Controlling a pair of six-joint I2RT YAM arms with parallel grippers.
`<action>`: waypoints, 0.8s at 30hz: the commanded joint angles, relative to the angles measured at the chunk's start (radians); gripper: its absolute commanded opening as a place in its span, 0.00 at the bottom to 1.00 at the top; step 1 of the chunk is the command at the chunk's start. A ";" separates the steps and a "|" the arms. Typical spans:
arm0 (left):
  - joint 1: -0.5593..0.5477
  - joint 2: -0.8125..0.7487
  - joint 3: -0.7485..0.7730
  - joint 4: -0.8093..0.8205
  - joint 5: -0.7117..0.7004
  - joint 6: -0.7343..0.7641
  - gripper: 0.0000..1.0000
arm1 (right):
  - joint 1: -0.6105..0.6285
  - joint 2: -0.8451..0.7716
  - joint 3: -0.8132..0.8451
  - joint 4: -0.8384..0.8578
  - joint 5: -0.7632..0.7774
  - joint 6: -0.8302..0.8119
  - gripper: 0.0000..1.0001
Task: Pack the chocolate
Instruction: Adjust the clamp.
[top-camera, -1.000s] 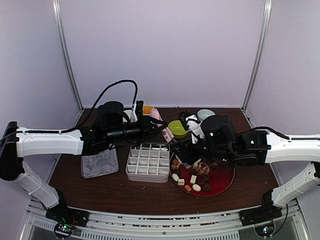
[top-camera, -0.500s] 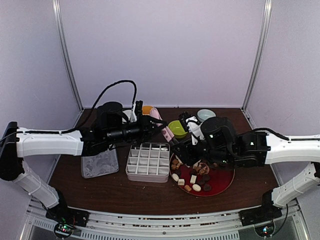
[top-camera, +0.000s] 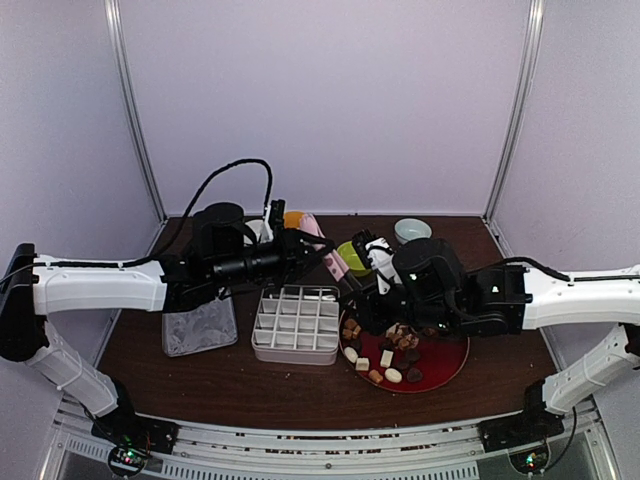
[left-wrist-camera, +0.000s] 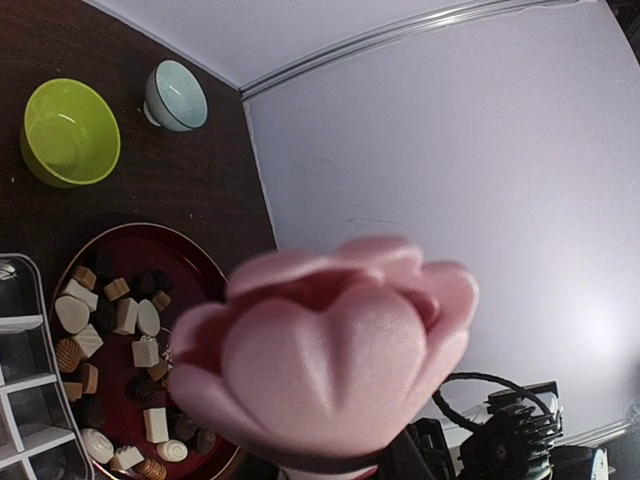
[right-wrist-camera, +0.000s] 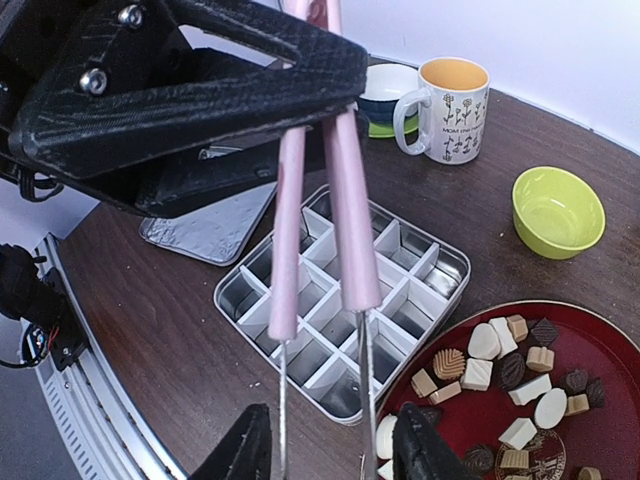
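Note:
The chocolate (top-camera: 385, 358) (right-wrist-camera: 500, 372) (left-wrist-camera: 120, 335), small white, tan and dark pieces, lies on a red plate (top-camera: 447, 362) (right-wrist-camera: 605, 330). To its left stands an empty divided tin (top-camera: 297, 325) (right-wrist-camera: 340, 300). My left gripper (top-camera: 306, 245) is shut on the pink tongs (top-camera: 334, 264) (right-wrist-camera: 345, 200) above the tin; their pink head (left-wrist-camera: 330, 350) fills the left wrist view. The tongs' two metal arms run down between the fingers of my right gripper (right-wrist-camera: 330, 452) (top-camera: 352, 287). Those fingers stand close on either side, and any contact is hidden below the frame edge.
A silver lid (top-camera: 200, 325) (right-wrist-camera: 200, 225) lies left of the tin. Behind are a green bowl (top-camera: 352, 256) (right-wrist-camera: 557, 210) (left-wrist-camera: 70, 130), a pale blue bowl (top-camera: 411, 229) (left-wrist-camera: 175, 95) and a flowered mug (right-wrist-camera: 455, 95). White walls enclose the table.
My right arm has lowered its gripper slightly, and its fingers have narrowed a little around the metal arms. The left arm and the tongs have stayed put.

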 joint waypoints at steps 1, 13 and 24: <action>0.005 -0.016 -0.012 0.081 0.013 -0.010 0.18 | 0.007 0.004 0.027 -0.001 0.038 -0.001 0.42; 0.004 -0.013 -0.008 0.078 0.020 -0.008 0.18 | 0.005 0.028 0.075 -0.018 0.068 -0.019 0.37; 0.005 -0.021 -0.009 0.076 0.022 -0.008 0.18 | 0.006 0.034 0.081 -0.023 0.073 -0.024 0.35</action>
